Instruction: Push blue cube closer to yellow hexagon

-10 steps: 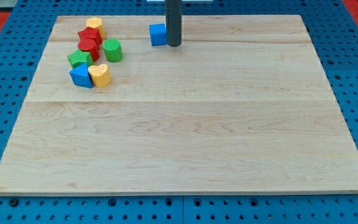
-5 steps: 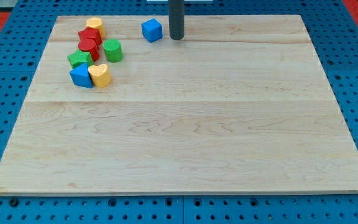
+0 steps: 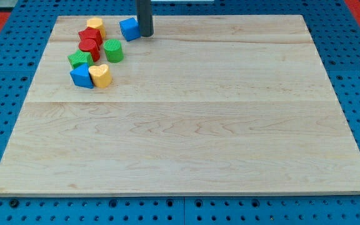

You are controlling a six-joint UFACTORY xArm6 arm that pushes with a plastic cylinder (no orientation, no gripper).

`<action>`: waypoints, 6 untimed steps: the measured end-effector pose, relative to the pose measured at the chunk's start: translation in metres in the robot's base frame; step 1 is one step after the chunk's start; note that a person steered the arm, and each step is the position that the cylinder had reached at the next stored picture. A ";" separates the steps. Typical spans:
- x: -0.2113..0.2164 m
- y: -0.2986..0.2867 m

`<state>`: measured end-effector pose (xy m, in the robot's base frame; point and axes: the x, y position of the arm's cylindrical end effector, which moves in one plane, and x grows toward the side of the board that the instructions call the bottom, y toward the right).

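The blue cube (image 3: pixel 129 29) sits near the view's top left of the wooden board (image 3: pixel 186 125), turned a little on its corner. My tip (image 3: pixel 144 35) is right against the cube's right side. The yellow hexagon (image 3: pixel 95 25) lies a short gap to the cube's left, at the top of a cluster of blocks.
The cluster below the yellow hexagon holds two red blocks (image 3: pixel 90 41), a green cylinder (image 3: pixel 113 50), a green block (image 3: pixel 79 59), a blue block (image 3: pixel 80 77) and a yellow heart-shaped block (image 3: pixel 100 75). The board's top edge runs just above the cube.
My tip has moved left along the board's top, and the blue cube has slid left with it, closing much of the gap to the yellow hexagon. The cluster has not moved.
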<state>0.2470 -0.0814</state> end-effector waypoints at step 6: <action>-0.001 -0.027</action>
